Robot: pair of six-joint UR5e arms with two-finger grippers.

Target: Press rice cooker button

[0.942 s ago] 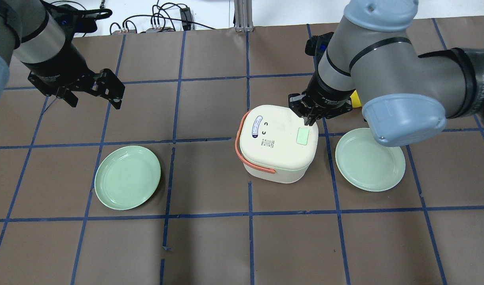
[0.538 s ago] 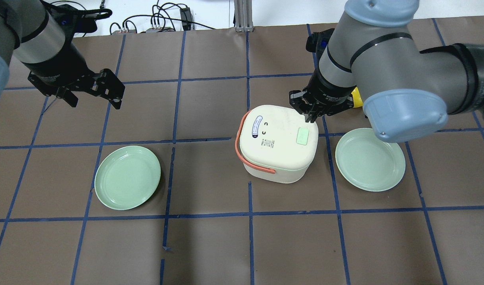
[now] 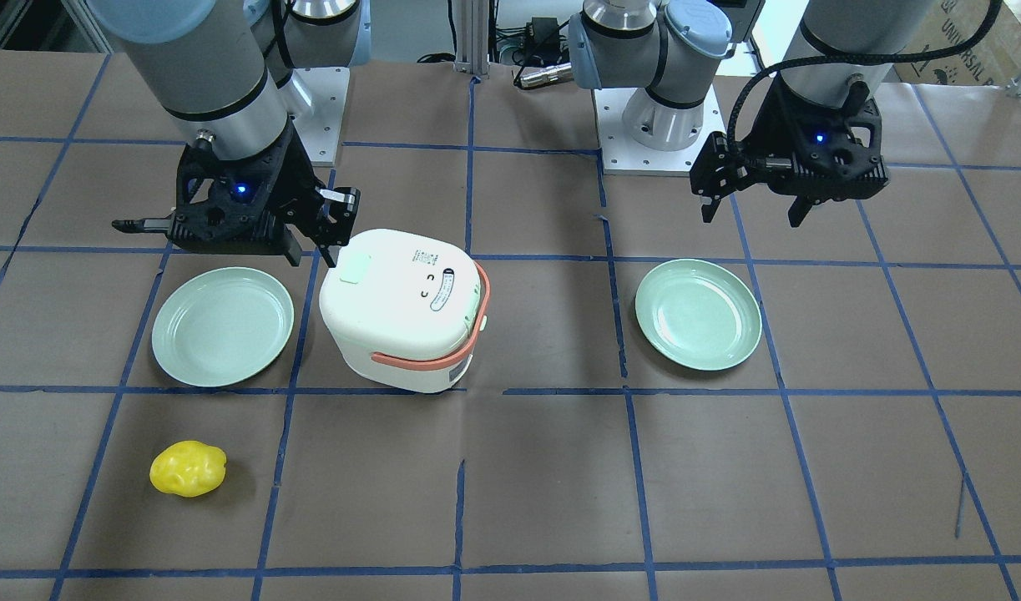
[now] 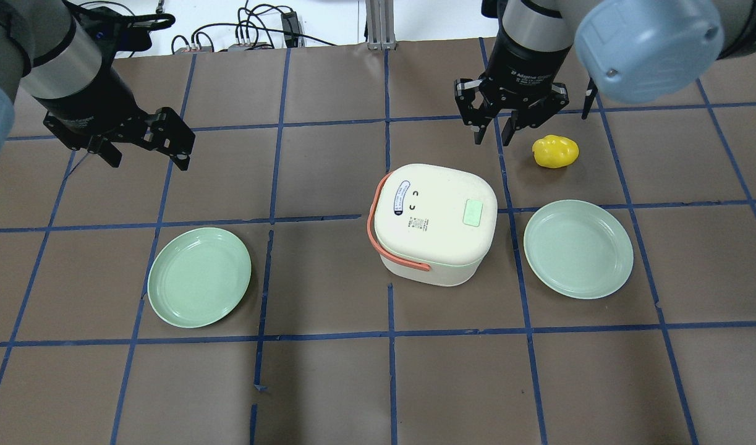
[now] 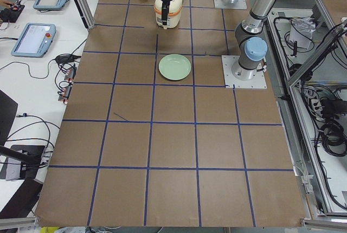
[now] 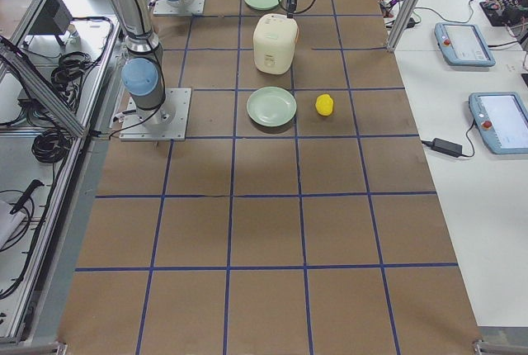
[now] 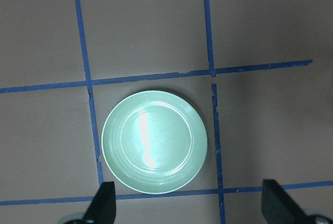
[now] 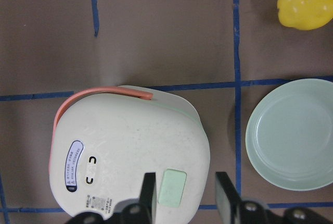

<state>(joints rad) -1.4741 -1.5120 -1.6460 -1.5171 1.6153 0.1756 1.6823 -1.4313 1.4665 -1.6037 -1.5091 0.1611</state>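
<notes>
The white rice cooker point(image 4: 433, 222) with a salmon-orange handle stands mid-table with its lid closed; it also shows in the front view point(image 3: 401, 309) and the right wrist view point(image 8: 130, 151). The pale mint-green button point(image 4: 473, 214) sits at the lid's right edge. My right gripper point(image 4: 490, 141) hangs open and empty, raised above the cooker's button side. In the right wrist view the button point(image 8: 173, 187) lies between its two fingers point(image 8: 223, 195), well below them. My left gripper point(image 4: 148, 157) is open and empty, far to the cooker's left, above a green plate point(image 7: 154, 140).
Two mint-green plates lie on the brown table, one left of the cooker point(image 4: 199, 277) and one right of it point(image 4: 578, 248). A yellow lumpy object point(image 4: 556, 151) lies beyond the right plate. Blue tape lines grid the table.
My right gripper has lifted up and away from the cooker's lid beside the button, and its fingers now stand apart. The yellow object is uncovered. The left arm has not moved.
</notes>
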